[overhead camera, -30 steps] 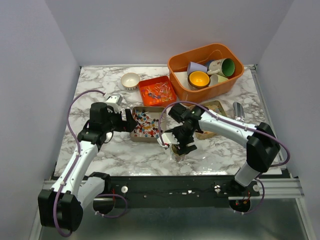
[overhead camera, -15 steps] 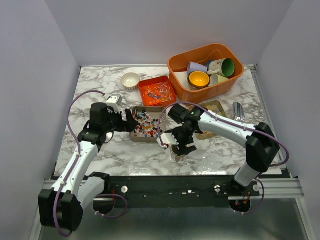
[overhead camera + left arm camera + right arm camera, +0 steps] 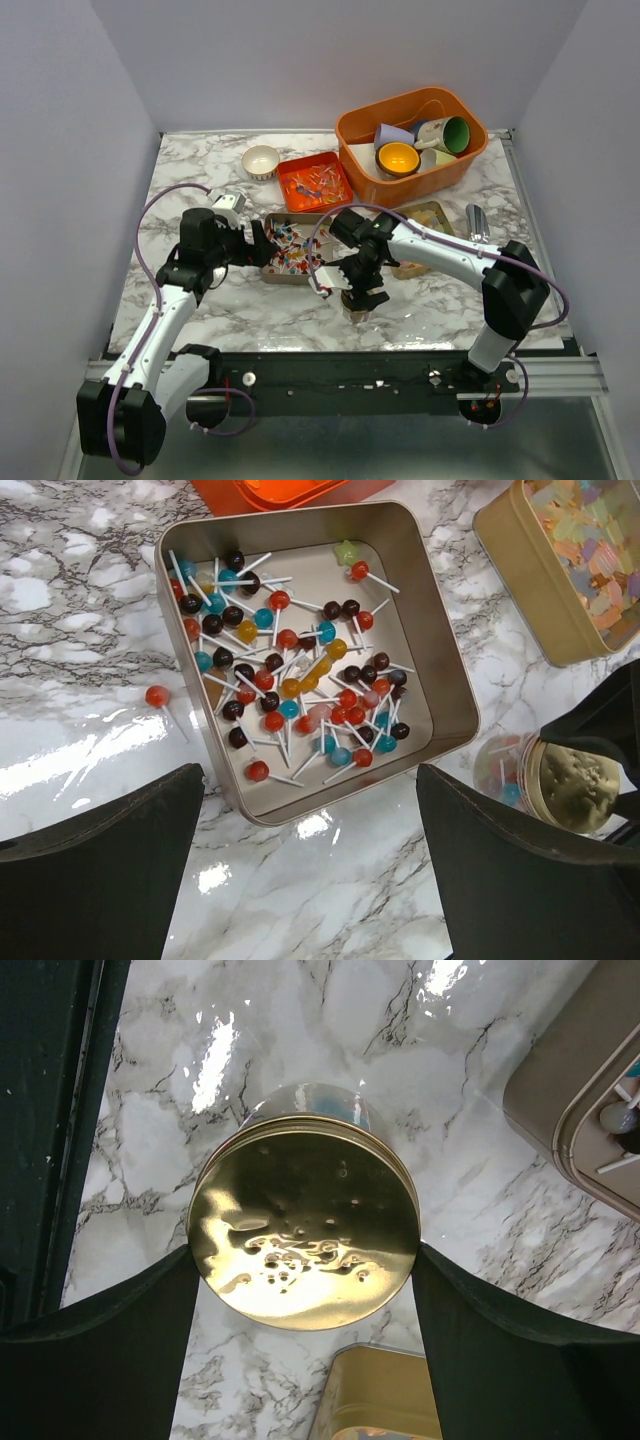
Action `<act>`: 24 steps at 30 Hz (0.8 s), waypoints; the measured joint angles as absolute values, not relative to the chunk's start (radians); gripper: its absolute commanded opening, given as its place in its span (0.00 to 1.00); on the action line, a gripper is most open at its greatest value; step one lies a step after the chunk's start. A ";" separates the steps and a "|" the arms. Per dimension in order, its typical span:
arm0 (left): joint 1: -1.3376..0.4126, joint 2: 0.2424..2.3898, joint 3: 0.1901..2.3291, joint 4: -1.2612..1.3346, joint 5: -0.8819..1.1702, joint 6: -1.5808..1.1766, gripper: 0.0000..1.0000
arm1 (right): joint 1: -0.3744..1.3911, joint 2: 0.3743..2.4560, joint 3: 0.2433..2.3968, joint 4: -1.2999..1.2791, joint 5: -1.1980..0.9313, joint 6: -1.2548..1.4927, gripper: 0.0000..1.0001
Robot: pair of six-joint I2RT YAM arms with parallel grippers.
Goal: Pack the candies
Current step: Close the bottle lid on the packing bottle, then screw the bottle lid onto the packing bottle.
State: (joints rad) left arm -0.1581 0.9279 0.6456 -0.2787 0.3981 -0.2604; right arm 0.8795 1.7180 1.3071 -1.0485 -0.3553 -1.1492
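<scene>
Dozens of small round candies (image 3: 290, 680) on thin white sticks, red, blue, brown and yellow, lying flat across the floor of a square metal tin (image 3: 448, 680). Sticks pointing every way, so no shared long axis.

One stray red candy (image 3: 156, 695) on the marble worktop (image 3: 190, 165), just outside the tin's left wall in the left wrist view, stick angled toward the lower right.

Left jaws wide apart and empty, hanging above the tin's near edge, tin centred between the two fingers and slightly ahead.

More candies visible through a clear jar (image 3: 505, 775) just beside the tin's near right corner. Right jaws spread around the jar's round gold lid (image 3: 303, 1225), one finger against each side of the rim, apparently clamping it.

Left arm clearly nearer the tin; right arm occupied at the jar. Probably a straight descent for any pick, though crowding and crossed sticks likely to make a single-candy grasp awkward.

Worktop glossy, slippery-looking. Room tight:
- second tin (image 3: 515, 580) of pastel gummies (image 3: 600, 540) just beyond the jar
- orange tray (image 3: 314, 182) just past the square tin's far side
- basket (image 3: 440, 172) of cups right beside the orange tray at the back
</scene>
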 measured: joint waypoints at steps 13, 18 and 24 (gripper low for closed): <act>-0.204 0.722 0.476 -0.128 0.491 -0.266 0.99 | 0.883 1.628 1.248 -1.054 -0.313 -1.108 1.00; -0.456 0.716 0.451 -0.062 0.541 -0.206 0.99 | 0.883 1.521 1.247 -1.077 -0.279 -1.096 1.00; -0.758 0.761 0.379 0.072 0.538 -0.167 0.99 | 0.853 1.451 1.198 -1.106 -0.217 -1.072 1.00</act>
